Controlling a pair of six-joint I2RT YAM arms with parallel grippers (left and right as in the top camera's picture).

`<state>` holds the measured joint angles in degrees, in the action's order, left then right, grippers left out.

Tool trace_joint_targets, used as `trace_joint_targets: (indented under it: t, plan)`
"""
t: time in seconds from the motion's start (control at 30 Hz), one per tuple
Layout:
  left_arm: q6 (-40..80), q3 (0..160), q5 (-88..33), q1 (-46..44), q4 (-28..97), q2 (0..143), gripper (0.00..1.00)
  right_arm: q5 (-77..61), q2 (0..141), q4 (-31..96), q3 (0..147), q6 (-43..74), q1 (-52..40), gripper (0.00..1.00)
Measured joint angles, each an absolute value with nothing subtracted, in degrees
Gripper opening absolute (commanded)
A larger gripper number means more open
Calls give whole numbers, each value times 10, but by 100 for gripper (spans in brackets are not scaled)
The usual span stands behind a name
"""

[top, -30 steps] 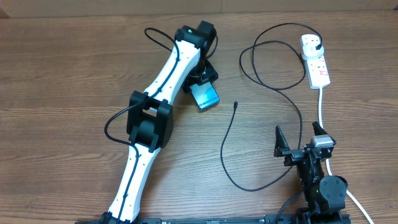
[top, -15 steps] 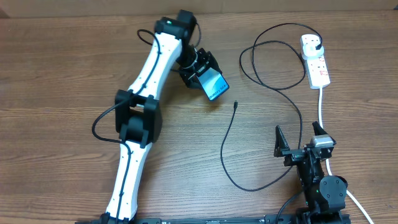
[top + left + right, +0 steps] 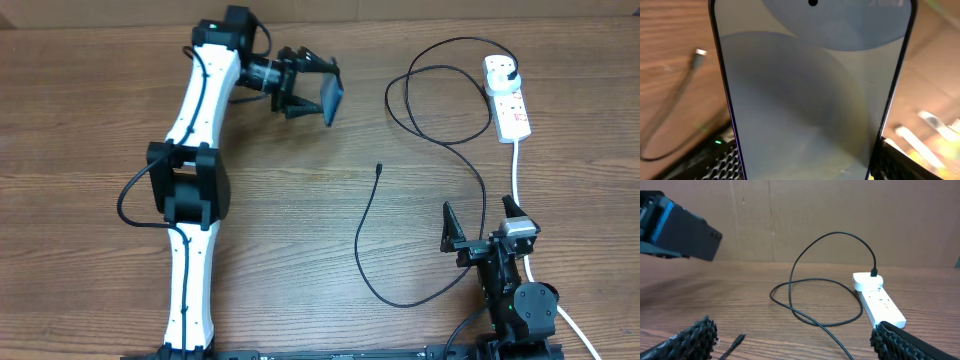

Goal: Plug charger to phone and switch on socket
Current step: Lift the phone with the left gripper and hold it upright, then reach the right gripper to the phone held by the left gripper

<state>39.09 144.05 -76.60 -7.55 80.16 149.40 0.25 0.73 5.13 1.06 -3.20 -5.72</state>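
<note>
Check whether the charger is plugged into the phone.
Unplugged. The charger has its connector tip lying loose on the table, well apart from the phone, which the left gripper holds up in the air.

No wording can be read: the phone [image 3: 810,100] shows only a blurred white smear at its top edge, and the socket [image 3: 510,100] bears red markings too small to make out.

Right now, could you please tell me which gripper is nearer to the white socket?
The right gripper: it sits open below the socket in the overhead view, along its white lead. The left gripper holds the phone aloft, farther off to the socket's left.
</note>
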Motion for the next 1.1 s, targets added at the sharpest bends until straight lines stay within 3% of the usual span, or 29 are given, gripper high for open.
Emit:
trace_joint_targets:
  t: [0.3, 0.8, 1.1]
  plan:
    - [403, 1440, -856, -29, 820, 1494, 71, 3, 7, 52, 11, -32, -57, 100]
    - [403, 1440, -869, 0, 865, 1494, 69, 3, 7, 51, 11, -32, -57, 100]
    - [339, 1441, -870, 0, 963, 1494, 69, 3, 7, 52, 11, -32, -57, 100]
